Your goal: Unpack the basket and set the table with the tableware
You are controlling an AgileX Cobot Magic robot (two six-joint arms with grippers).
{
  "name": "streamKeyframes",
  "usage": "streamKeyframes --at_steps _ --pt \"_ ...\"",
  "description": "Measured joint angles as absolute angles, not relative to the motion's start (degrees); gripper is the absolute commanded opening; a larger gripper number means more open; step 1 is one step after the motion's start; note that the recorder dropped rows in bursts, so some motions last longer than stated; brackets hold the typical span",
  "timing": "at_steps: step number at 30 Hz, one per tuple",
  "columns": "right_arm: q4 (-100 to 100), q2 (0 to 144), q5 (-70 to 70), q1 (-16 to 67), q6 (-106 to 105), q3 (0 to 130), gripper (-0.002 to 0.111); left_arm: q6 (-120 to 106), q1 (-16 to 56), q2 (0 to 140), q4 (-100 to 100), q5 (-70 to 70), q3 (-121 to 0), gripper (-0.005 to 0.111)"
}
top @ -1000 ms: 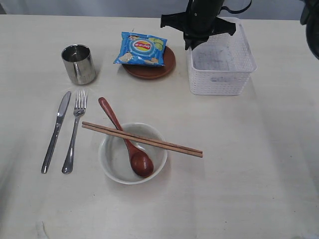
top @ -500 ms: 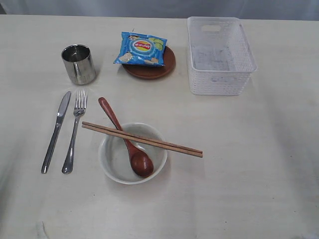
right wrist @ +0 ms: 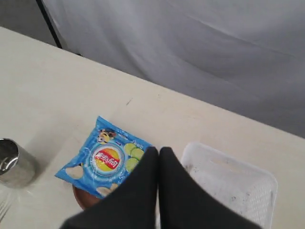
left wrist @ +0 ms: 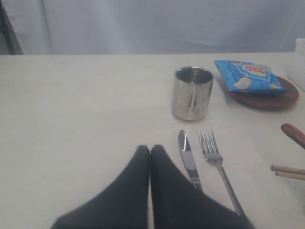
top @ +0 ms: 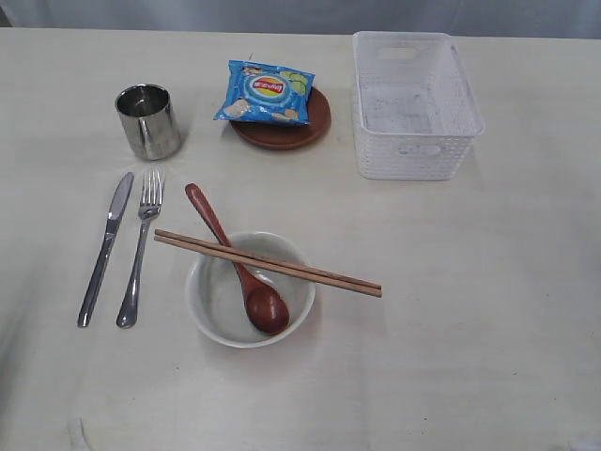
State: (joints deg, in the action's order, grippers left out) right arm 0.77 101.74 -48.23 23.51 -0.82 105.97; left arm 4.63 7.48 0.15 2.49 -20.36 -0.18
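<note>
Gone from above the white lattice plastic basket (top: 418,155) is the dark right arm that hung there a second ago. The exterior view now shows no arm, and nothing on the pale cream bench (top: 488,329) has shifted.

The basket stands empty at the far right, so the unpacking looks complete. The rest reads as one place setting. The steel knife (top: 105,246) and steel fork (top: 139,254) lie side by side left of the white bowl (top: 211,310), with the steel cup (top: 148,122) beyond them. The reddish-brown wooden spoon (top: 266,308) sits in the bowl with its handle leaning out over the rim, and the wooden chopsticks (top: 268,263) bridge the rim so they cannot roll. The blue chips bag (top: 266,92) lies on the round brown plate (top: 282,138).

Both arms appear drawn back, probably because no piece is left to carry. The right claw (right wrist: 158,150) hangs high over the plate and basket, its fingers pressed together on nothing. The left claw (left wrist: 150,149) is held back, clear of the knife, likewise pressed together and empty.
</note>
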Motion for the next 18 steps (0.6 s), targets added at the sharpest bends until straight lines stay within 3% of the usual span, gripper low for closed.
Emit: streamKeyframes --at_steps 3,6,8,10,15,18 --pt "1.14 87.79 -33.77 23.51 -0.63 86.92 0.000 4.63 7.48 0.15 2.49 -20.36 -0.18 0.000" --pt "1.14 71.33 -0.52 23.51 -1.30 63.53 0.000 4.63 7.48 0.15 2.49 -20.36 -0.18 0.000" --pt "0.41 66.26 12.85 23.51 -4.46 55.80 0.000 4.63 7.48 0.15 2.49 -20.36 -0.18 0.000" --pt "0.00 62.29 11.25 23.62 -5.64 50.98 0.000 4.63 7.48 0.15 2.49 -20.36 -0.18 0.000" --pt "0.00 54.19 -18.08 23.62 -5.94 43.45 0.000 4.63 7.48 0.15 2.49 -20.36 -0.18 0.000" --pt "0.00 52.25 -26.98 23.62 -5.94 41.65 0.000 4.63 7.48 0.15 2.49 -20.36 -0.18 0.000"
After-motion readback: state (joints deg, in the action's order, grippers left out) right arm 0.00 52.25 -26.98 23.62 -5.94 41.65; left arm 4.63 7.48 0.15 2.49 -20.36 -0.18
